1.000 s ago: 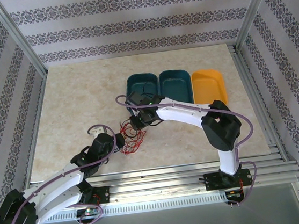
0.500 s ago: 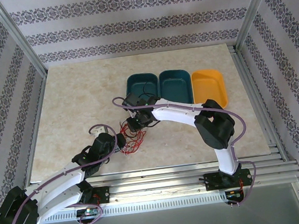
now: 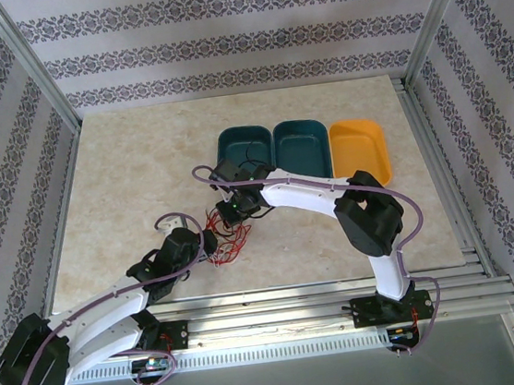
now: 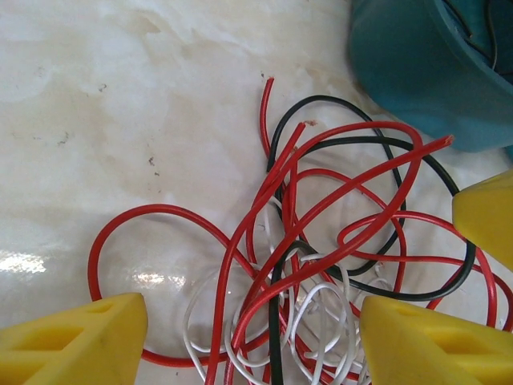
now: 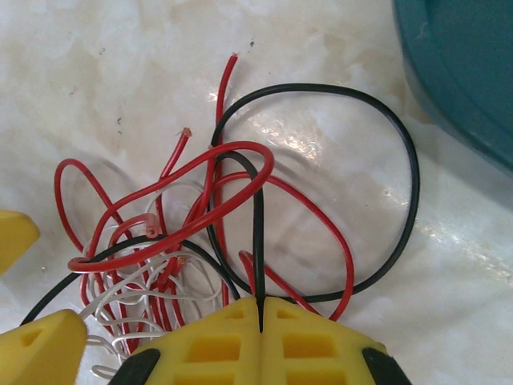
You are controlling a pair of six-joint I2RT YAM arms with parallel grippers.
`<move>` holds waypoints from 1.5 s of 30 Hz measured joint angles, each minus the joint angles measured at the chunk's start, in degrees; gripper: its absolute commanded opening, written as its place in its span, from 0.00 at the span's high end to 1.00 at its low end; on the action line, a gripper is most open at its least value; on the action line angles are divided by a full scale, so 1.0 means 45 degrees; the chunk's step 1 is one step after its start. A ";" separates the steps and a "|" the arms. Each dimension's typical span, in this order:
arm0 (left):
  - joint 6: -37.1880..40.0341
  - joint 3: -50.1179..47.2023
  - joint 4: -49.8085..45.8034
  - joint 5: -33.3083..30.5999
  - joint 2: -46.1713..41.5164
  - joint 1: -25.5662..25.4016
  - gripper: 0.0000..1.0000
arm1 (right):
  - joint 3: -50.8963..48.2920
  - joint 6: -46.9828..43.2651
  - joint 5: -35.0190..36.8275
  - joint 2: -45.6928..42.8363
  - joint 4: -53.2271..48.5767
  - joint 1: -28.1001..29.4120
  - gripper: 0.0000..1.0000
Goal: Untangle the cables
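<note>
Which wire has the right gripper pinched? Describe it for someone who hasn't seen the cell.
On the marble tabletop, in front of the leftmost teal bin, lies a tangle of red, black and white wires. The right gripper is shut on the black wire; unlike the red and white strands around it, it runs straight up from between the yellow fingers.

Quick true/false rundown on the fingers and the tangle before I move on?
1. The right fingers are shut on a black cable. True.
2. The left fingers are shut on a red cable. False: they stand open over the tangle.
3. The tangle lies in a bin. False: it lies on the table, beside the teal bin.
4. The tangle includes white cable. True.
</note>
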 measured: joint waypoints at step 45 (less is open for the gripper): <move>-0.0539 -0.0092 0.0860 0.0291 0.1656 0.0083 0.67 | -0.2701 0.0175 -0.2006 -0.7373 0.2278 -0.1928 1.00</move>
